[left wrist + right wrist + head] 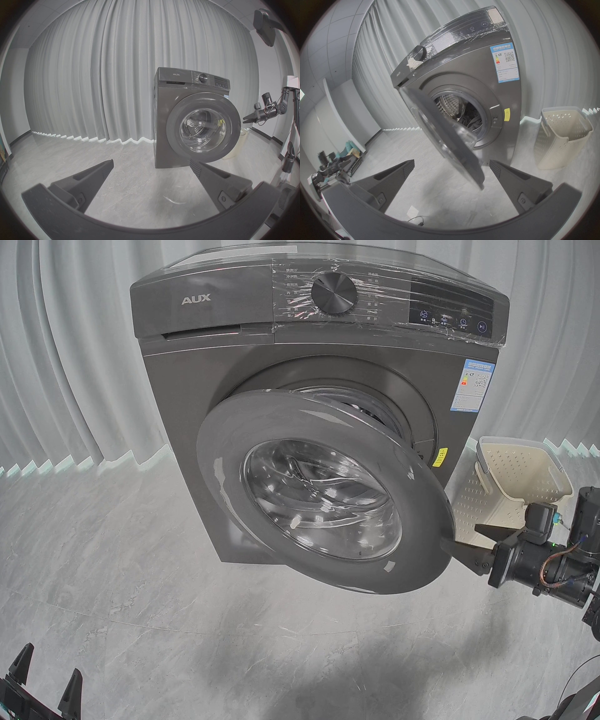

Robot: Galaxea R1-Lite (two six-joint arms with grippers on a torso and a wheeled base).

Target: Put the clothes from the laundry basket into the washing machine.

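Blk right gripper (459, 535), wedge fingers (470, 556), orange cable (556, 550) behind.

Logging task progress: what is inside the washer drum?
Dark clothes lie in the drum, seen past the half-open door. The door hides part of the drum, so the amount is unclear.

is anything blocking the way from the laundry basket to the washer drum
Yes: the door, only partly swung out, hangs across the front of the drum opening, leaving a gap on the laundry basket side. The open right gripper is at the door's free edge. Nothing else visible intervenes.
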